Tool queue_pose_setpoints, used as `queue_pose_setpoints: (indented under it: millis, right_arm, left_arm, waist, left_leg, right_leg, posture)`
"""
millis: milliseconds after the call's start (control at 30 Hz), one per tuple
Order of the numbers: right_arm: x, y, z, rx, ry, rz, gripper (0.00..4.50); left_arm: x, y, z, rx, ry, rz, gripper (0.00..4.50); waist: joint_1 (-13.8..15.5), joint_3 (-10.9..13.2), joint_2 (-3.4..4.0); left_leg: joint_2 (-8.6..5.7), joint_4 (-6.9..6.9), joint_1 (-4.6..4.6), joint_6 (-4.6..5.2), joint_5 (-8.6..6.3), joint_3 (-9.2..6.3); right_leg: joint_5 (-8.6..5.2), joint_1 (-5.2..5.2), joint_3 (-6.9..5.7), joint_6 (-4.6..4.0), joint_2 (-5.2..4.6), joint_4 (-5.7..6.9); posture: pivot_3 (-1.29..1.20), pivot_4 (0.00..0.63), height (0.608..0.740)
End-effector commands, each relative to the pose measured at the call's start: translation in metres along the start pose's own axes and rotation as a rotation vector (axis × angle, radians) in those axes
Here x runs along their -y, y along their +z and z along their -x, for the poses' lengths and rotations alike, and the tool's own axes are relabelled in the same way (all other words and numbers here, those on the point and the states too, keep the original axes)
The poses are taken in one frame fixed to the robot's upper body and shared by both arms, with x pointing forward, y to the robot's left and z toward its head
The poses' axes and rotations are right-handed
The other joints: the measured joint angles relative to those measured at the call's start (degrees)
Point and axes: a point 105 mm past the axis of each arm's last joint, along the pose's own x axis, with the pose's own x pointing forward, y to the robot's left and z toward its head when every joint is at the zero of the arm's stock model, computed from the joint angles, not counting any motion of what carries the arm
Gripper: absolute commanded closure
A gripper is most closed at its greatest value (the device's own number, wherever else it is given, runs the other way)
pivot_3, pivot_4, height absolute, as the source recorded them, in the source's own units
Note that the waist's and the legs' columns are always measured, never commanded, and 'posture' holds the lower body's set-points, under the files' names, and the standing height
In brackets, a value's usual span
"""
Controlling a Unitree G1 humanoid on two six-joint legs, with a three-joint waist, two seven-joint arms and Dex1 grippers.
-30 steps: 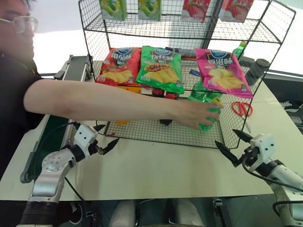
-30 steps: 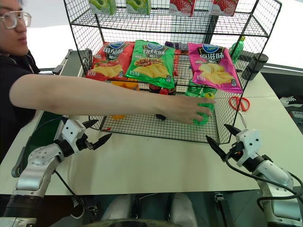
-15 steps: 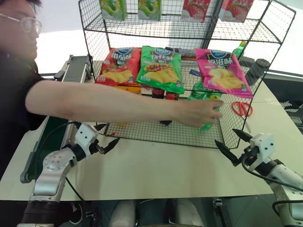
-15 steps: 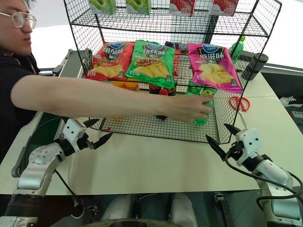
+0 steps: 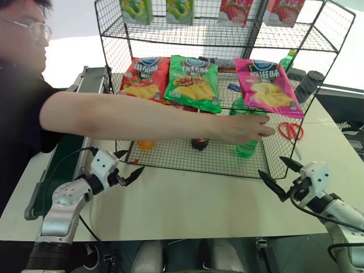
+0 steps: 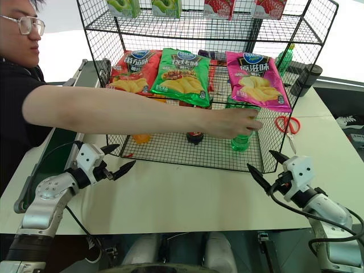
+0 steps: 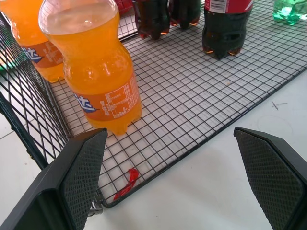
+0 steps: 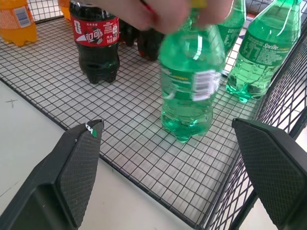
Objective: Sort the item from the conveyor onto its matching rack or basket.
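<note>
Since a second ago the person's hand (image 5: 244, 128) has closed over the green bottle (image 8: 188, 88) standing upright in the black wire basket (image 5: 170, 161) – ribbed clear-green plastic, fingers over its top. Left gripper (image 5: 129, 165), black pointed fingers spread wide, empty; glossy orange bottle (image 7: 96, 72) and cola bottle (image 8: 96, 45) on the mesh; right gripper (image 5: 280, 173) wide too – empty

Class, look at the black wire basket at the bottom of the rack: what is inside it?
Inside the basket: orange drink bottles, cola bottles, and green soda bottles, one under a person's hand. Snack bags above and the arm hide the rear.
</note>
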Motion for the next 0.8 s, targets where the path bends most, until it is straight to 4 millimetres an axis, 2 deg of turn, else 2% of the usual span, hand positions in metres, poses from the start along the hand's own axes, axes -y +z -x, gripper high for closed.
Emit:
queue_pose_setpoints:
  millis: [33,800]
  right_arm:
    - [0.0018,0.0151,-0.0003,0.043,-0.001,0.04,0.05]
    - [0.0008,0.0101,-0.004,0.052,0.007,0.044,0.05]
  left_arm:
    - [0.0001,0.0103,0.0012,0.037,0.003,-0.026,0.0]
    - [-0.004,0.0154,-0.0015,0.057,0.01,-0.023,0.0]
  waist:
    - [0.0,0.0,0.0]
    - [0.0,0.0,0.0]
  left_leg:
    - [0.0,0.0,0.0,0.0,0.0,0.0]
    - [0.0,0.0,0.0,0.0,0.0,0.0]
  right_leg:
    - [0.0,0.0,0.0,0.0,0.0,0.0]
    - [0.0,0.0,0.0,0.0,0.01,0.0]
  posture:
    - [0.0,0.15,0.724]
    - [0.0,0.15,0.724]
